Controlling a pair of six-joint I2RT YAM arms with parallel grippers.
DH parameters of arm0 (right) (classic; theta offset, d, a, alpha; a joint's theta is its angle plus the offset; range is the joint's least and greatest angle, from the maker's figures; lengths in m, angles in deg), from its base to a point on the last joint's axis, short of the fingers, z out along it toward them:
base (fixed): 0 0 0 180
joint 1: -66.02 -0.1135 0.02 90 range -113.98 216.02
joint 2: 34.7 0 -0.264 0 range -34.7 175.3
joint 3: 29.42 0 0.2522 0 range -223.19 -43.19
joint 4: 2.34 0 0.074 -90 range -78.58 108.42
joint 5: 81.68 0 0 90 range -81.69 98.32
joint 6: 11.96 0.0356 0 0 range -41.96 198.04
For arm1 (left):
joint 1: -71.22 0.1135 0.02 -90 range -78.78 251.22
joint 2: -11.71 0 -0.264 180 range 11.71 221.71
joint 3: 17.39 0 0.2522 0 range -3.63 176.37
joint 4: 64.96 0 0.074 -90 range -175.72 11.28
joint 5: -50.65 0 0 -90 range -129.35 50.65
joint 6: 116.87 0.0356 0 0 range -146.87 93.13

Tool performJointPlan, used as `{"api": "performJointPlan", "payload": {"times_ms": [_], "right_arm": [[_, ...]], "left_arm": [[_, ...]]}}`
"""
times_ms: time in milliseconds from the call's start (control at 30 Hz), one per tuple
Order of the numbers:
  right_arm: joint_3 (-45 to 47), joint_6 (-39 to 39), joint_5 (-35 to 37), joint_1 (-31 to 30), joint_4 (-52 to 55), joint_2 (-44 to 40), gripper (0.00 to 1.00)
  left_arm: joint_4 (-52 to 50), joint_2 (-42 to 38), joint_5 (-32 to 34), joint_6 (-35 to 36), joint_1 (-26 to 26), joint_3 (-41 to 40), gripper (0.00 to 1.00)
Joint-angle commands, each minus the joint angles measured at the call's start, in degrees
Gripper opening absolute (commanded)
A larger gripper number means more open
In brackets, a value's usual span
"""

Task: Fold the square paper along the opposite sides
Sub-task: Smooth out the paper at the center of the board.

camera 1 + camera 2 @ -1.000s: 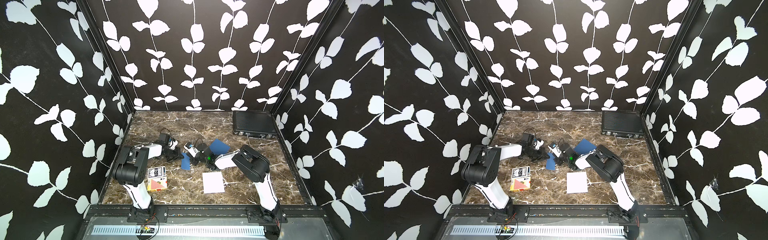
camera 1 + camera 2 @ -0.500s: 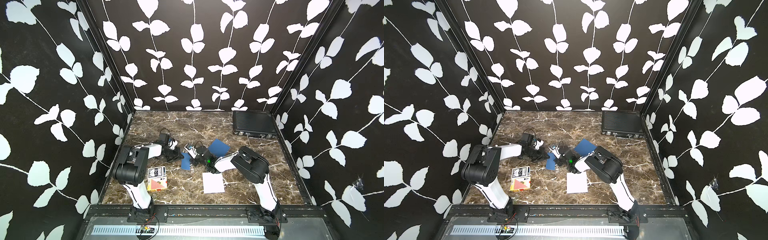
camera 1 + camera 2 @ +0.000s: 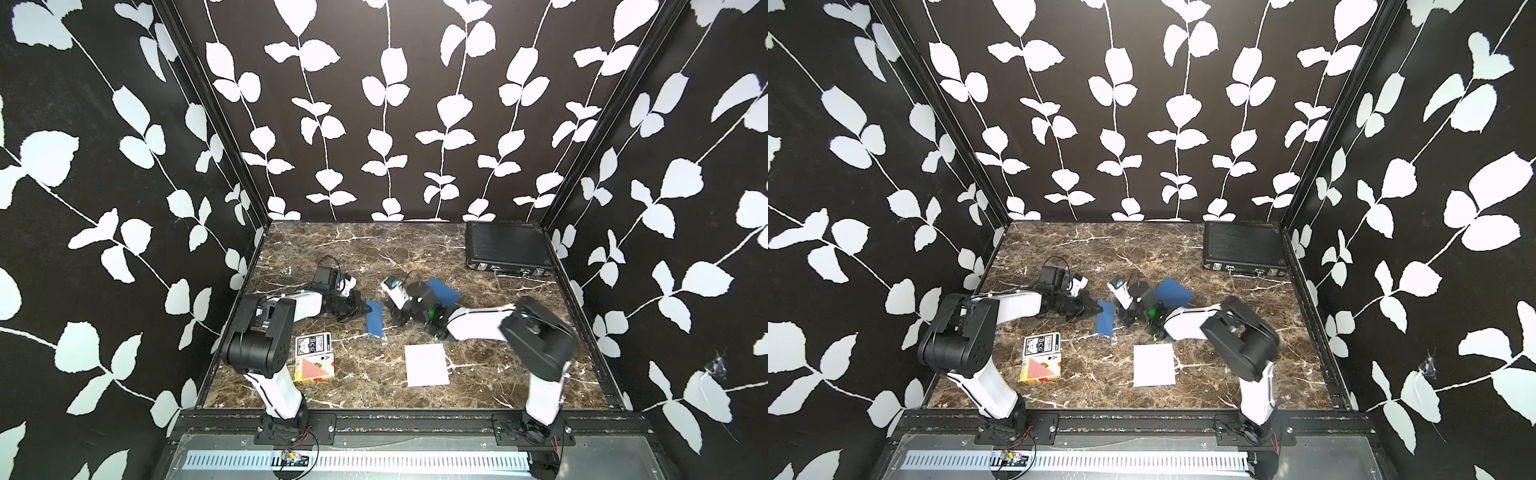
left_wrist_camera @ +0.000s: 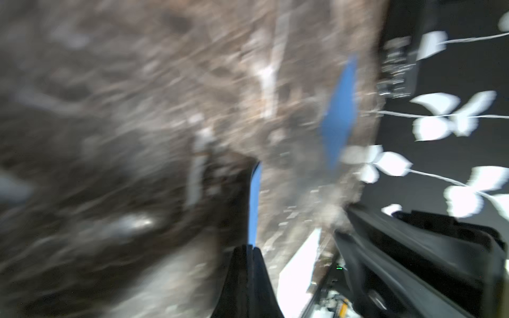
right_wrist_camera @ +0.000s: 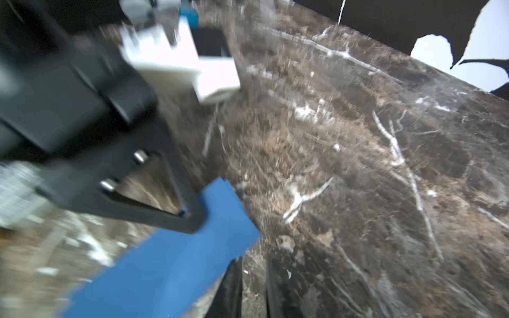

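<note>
Pinching thin blue paper [image 3: 375,322], left gripper [image 3: 367,309].

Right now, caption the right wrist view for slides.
Left gripper pinching the blue paper over the marble tabletop, right gripper open beside it.

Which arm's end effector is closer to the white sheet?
Right. The right end effector sits just behind the white sheet; the left end effector is farther away, on the far side of the folded blue paper it pinches.

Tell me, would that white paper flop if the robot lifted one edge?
Probably floppy: the white paper looks like one thin sheet lying flat. Likely light, so a push may slide it across the marble table. It should not roll.
</note>
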State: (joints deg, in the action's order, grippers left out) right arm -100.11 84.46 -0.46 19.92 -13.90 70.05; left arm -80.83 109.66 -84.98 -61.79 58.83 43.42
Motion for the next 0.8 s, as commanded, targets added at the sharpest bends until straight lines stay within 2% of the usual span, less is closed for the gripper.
{"api": "performJointPlan", "payload": {"times_ms": [0,67,167,233,333,433,567,667,767], "right_arm": [[-3.77,16.21,-13.97,5.57,6.92,-2.88,0.23],[-5.56,26.46,-21.75,8.44,8.85,-2.48,0.29],[-8.41,37.75,-32.69,11.53,9.89,-0.07,0.30],[-8.04,46.29,-38.40,13.05,5.22,1.34,0.31],[-5.44,55.74,-42.06,14.61,-3.67,2.29,0.37],[-4.67,57.23,-43.41,14.98,-4.26,2.52,0.41],[-3.71,60.26,-44.37,14.97,-7.93,3.71,0.42],[-3.20,64.10,-44.90,14.99,-12.73,5.61,0.42],[-3.11,64.73,-45.21,14.98,-14.89,6.68,0.42]], "left_arm": [[10.04,-1.69,-6.56,-6.87,0.65,0.41,0.00],[14.70,-0.87,-8.74,-10.54,0.87,1.35,0.00],[18.02,-0.10,-10.49,-13.10,0.95,3.39,0.00],[18.44,0.32,-10.97,-13.51,0.91,4.91,0.00],[21.54,1.17,-11.63,-15.59,0.99,6.10,0.00],[25.51,1.96,-12.38,-18.12,1.01,6.31,0.00],[29.85,2.40,-12.99,-20.81,1.02,5.73,0.00],[31.15,2.17,-13.16,-21.76,1.01,5.54,0.00],[31.16,1.72,-13.09,-21.95,1.01,5.57,0.00]]}}
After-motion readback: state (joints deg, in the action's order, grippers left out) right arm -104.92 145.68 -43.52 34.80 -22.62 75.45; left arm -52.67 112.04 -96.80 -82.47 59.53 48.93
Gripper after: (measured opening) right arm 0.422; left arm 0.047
